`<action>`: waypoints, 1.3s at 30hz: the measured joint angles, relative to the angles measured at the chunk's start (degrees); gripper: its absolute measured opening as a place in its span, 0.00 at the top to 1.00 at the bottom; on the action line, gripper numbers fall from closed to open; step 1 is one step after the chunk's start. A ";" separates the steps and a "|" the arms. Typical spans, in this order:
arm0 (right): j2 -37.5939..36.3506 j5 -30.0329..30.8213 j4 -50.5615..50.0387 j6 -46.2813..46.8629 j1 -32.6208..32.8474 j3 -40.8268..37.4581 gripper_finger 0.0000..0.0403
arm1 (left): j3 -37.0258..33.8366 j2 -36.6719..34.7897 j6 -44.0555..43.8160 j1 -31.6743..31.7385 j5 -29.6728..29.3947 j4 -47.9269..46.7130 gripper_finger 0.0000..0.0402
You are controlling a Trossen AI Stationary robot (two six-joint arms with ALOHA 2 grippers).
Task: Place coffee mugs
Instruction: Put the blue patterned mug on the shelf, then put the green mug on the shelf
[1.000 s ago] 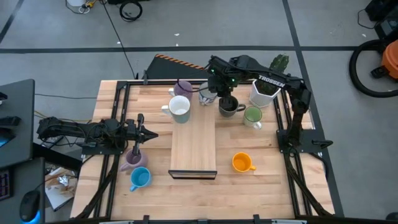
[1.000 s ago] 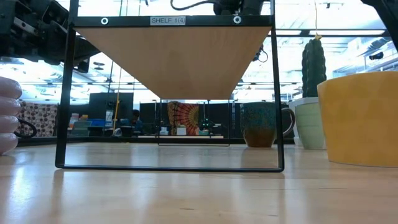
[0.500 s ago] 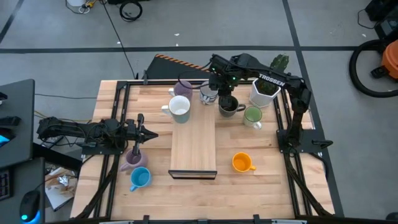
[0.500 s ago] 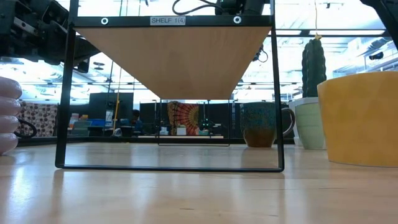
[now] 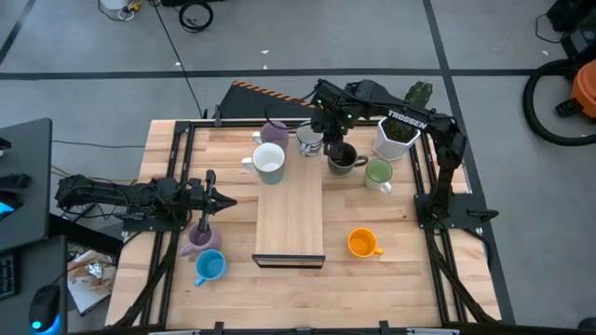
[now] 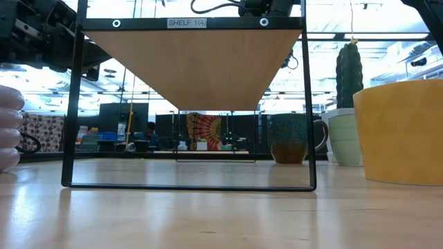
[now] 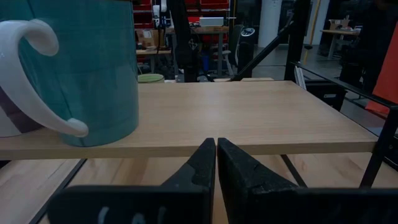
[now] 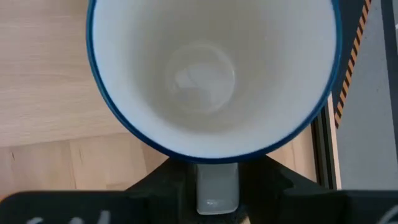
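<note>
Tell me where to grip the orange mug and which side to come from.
Grip the orange mug by its rim wall, coming straight down from above. It stands upright with its mouth open upward, apart from the shelf, and its handle points toward the right arm's side, so one finger could likely go inside the rim opposite the handle.

A robotics lab or workshop: the wooden tabletop [image 5: 233,195] sits in a black metal frame on a grey concrete floor [image 5: 307,37] marked with tape lines; cables [image 5: 191,14] lie at the upper left; a monitor [image 5: 23,181] stands at the left edge; shelves with red bins [image 7: 186,5] fill the room behind.
</note>
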 joint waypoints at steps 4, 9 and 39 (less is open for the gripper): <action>0.00 -1.00 1.59 0.97 -0.04 0.00 0.62 | 0.00 0.00 0.00 -0.02 0.01 0.00 0.94; 0.00 -1.62 3.39 3.15 -0.02 -0.04 0.54 | 0.00 0.00 0.00 0.00 0.01 0.00 0.94; -1.08 -1.16 2.65 2.47 0.07 -0.09 0.48 | 0.00 0.00 0.00 -0.02 0.00 0.00 0.94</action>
